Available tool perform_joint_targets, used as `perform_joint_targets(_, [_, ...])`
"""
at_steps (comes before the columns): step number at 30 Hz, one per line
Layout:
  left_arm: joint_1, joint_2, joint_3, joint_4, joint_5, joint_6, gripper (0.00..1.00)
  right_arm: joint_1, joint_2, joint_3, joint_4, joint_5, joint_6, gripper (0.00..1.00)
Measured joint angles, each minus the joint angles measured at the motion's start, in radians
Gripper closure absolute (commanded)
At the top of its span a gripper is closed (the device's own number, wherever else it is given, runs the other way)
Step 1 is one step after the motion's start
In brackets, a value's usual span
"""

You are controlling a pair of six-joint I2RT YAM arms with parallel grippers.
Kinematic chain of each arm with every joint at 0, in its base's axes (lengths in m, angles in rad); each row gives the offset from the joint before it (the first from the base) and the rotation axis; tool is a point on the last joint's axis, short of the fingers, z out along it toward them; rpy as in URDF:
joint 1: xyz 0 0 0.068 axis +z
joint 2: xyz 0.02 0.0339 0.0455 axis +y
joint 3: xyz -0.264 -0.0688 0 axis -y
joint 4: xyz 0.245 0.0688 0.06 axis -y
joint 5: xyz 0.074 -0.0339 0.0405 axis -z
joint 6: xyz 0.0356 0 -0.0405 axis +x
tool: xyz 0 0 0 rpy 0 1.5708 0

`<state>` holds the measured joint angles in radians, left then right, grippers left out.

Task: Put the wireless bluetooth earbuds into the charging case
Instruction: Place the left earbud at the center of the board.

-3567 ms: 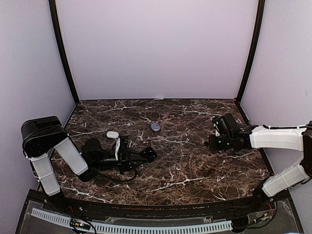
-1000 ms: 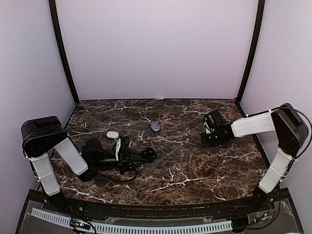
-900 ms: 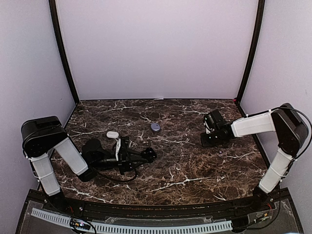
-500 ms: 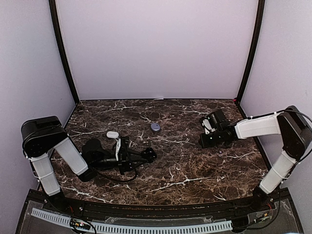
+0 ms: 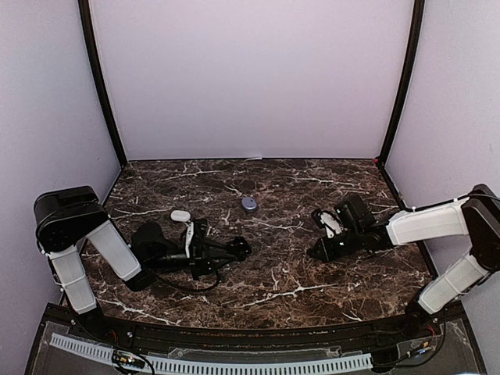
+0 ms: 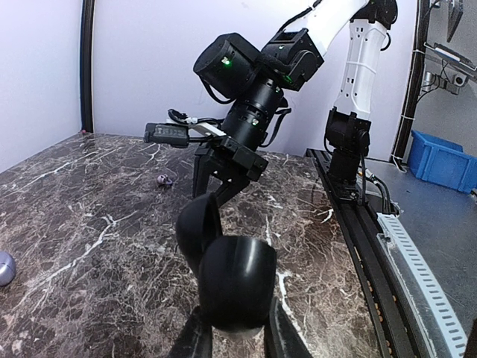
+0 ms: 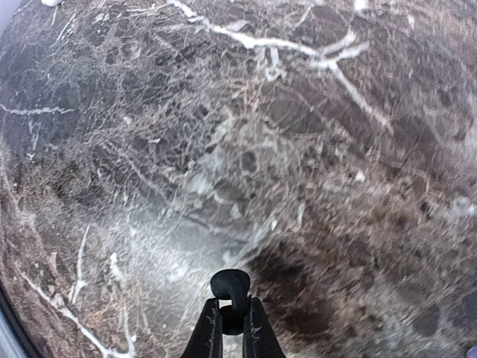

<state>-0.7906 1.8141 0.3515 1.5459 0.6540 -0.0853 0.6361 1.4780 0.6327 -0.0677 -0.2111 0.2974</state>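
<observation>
My left gripper (image 5: pixel 232 249) is held above the table and is shut on a black charging case (image 6: pixel 237 282). The case's lid (image 6: pixel 196 226) stands open, and the case (image 5: pixel 241 248) faces the right arm. My right gripper (image 7: pixel 232 309) is shut on a small black earbud (image 7: pixel 230 285), pinched between its fingertips above the marble. In the top view the right gripper (image 5: pixel 317 253) hangs right of centre, apart from the case. The left wrist view shows the right gripper (image 6: pixel 218 181) pointing down behind the case. A tiny purple earbud (image 6: pixel 162 180) lies on the table further back.
A white pebble-shaped case (image 5: pixel 180 215) sits just behind the left arm's wrist. A purple case (image 5: pixel 249 203) lies at mid-table towards the back. The dark marble table (image 5: pixel 281 285) has purple walls on three sides. A rail (image 6: pixel 406 253) runs along its near edge.
My right arm has swung left and towards the near edge, bringing its gripper with the black earbud closer to the case. The left arm and the case have not moved.
</observation>
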Motion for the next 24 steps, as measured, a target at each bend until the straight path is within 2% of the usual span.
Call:
perform_joint_targets(9, [0.000, 0.000, 0.000, 0.000, 0.001, 0.000, 0.83, 0.006, -0.027, -0.065, 0.038, -0.039, 0.093, 0.89])
perform_joint_targets(10, [0.000, 0.000, 0.000, 0.000, 0.001, 0.000, 0.83, 0.006, -0.025, -0.066, 0.042, -0.040, 0.100, 0.87])
perform_joint_targets(15, [0.000, 0.000, 0.000, 0.000, 0.001, 0.000, 0.83, 0.006, -0.013, -0.068, 0.061, -0.055, 0.114, 0.66])
perform_joint_targets(24, [0.000, 0.000, 0.000, 0.000, 0.003, 0.000, 0.83, 0.006, -0.014, -0.068, 0.079, -0.048, 0.123, 0.55])
